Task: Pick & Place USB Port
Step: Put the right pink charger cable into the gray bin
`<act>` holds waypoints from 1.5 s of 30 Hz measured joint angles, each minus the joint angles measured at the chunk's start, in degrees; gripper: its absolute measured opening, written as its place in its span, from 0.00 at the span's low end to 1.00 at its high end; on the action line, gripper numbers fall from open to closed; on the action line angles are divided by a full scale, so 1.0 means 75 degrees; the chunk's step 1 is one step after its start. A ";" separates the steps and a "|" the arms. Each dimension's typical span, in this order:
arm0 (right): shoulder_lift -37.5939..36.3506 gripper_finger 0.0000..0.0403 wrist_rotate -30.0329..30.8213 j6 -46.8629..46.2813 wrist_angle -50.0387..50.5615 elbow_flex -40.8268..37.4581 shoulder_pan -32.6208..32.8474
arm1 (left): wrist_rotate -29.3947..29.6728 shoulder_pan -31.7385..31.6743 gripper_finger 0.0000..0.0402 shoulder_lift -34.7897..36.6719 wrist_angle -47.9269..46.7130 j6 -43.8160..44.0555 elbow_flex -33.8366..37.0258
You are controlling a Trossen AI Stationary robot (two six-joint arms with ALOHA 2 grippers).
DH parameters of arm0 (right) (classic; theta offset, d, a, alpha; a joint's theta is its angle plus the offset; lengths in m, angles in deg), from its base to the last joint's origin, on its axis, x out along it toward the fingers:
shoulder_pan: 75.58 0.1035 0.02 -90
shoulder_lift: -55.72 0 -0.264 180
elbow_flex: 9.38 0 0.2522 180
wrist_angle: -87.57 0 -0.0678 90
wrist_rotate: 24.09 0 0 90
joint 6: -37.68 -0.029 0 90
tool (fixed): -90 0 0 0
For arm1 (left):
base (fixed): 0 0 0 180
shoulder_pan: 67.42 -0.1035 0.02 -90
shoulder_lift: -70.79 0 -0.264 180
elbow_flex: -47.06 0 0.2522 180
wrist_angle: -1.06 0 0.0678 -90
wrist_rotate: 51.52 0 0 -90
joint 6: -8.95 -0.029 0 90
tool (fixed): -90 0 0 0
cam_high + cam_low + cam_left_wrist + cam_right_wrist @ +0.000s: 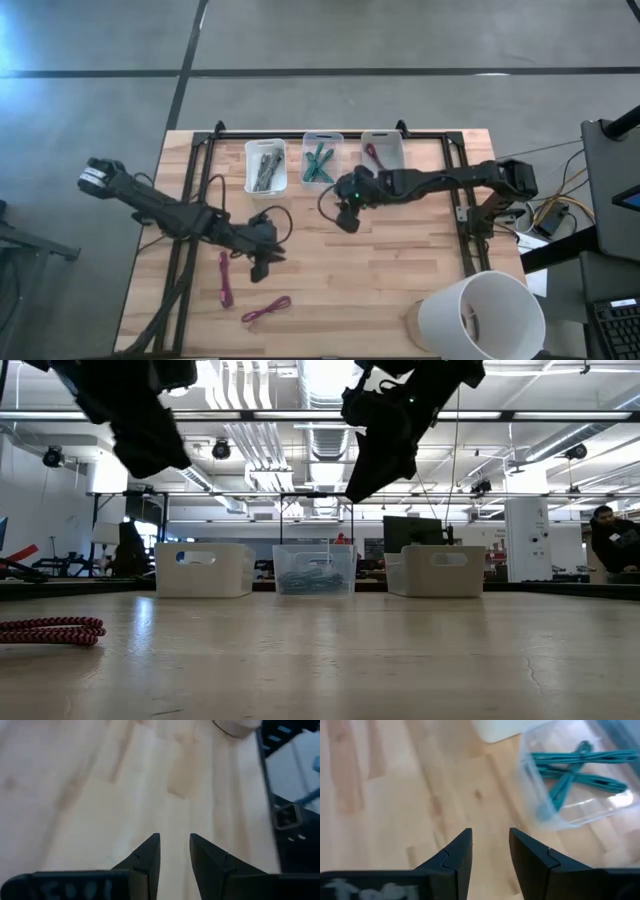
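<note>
On the pale butcher-block wooden table (400,270), the left gripper (262,266) hangs above bare wood near the middle, its two dark fingers (145,860) a narrow gap apart with nothing between them. Just beside it toward the table's left edge lies a red-and-black braided USB cable (224,279), folded into a long, narrow bundle, and a second pink-red cable (265,309) lies coiled nearer the front edge. The right gripper (347,218) hovers in front of the clear plastic bin (322,160) holding teal cables (572,767), its fingers (455,857) likewise slightly parted and empty. That bin stands in a row between a white bin of grey cables (265,166) and a white bin with a dark red cable (383,151). A large white cylindrical open-topped bin (480,315) rests at the table's front right corner.
</note>
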 joint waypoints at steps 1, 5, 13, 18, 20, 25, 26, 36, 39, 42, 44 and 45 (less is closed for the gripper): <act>0.0000 0.31 -0.0002 0.0000 0.0003 -0.0029 0.0080 | -0.0127 0.0069 0.26 0.0000 0.0066 0.0169 0.0072; 0.0000 0.30 0.0006 -0.0006 -0.0002 -0.0088 0.0305 | -0.0788 0.0249 0.26 -0.0017 0.0212 0.0838 0.0317; 0.0000 0.32 0.0018 -0.0015 -0.0003 -0.0111 0.0398 | -0.1703 0.0808 0.26 -0.0918 0.2173 0.1261 0.0753; 0.0000 0.32 0.0021 -0.0003 -0.0003 -0.0117 0.0398 | -0.1785 0.1097 0.26 -0.1737 0.2336 0.1634 0.0561; 0.0000 0.31 0.0021 0.0006 -0.0020 -0.0131 0.0398 | -0.1848 0.1189 0.26 -0.2023 0.2332 0.1664 0.0438; 0.0000 0.30 0.0021 0.0021 -0.0007 -0.0228 0.0398 | -0.2154 0.1348 0.26 -0.2503 0.1986 0.1684 0.0120; 0.0000 0.29 0.0021 0.0010 -0.0014 -0.0256 0.0397 | -0.2155 0.1360 0.26 -0.2569 0.1787 0.1676 0.0082; 0.0000 0.31 0.0019 -0.0061 -0.0009 -0.0521 0.0395 | -0.1540 0.1369 0.26 -0.3108 0.1452 0.1527 0.0030; 0.0000 0.31 0.0018 -0.0061 -0.0017 -0.0530 0.0395 | -0.1550 0.1369 0.26 -0.3313 0.1791 0.1486 0.0033; 0.0000 0.30 0.0018 -0.0061 -0.0017 -0.0530 0.0395 | -0.1861 0.1370 0.26 -0.3497 0.2234 0.1233 0.0036; 0.0000 0.29 0.0018 -0.0061 -0.0022 -0.0530 0.0395 | -0.2090 0.1429 0.26 -0.3599 0.2406 0.0954 0.0036; 0.0000 0.29 0.0018 -0.0061 -0.0022 -0.0530 0.0395 | -0.2129 0.1478 0.26 -0.3653 0.2433 0.0823 0.0036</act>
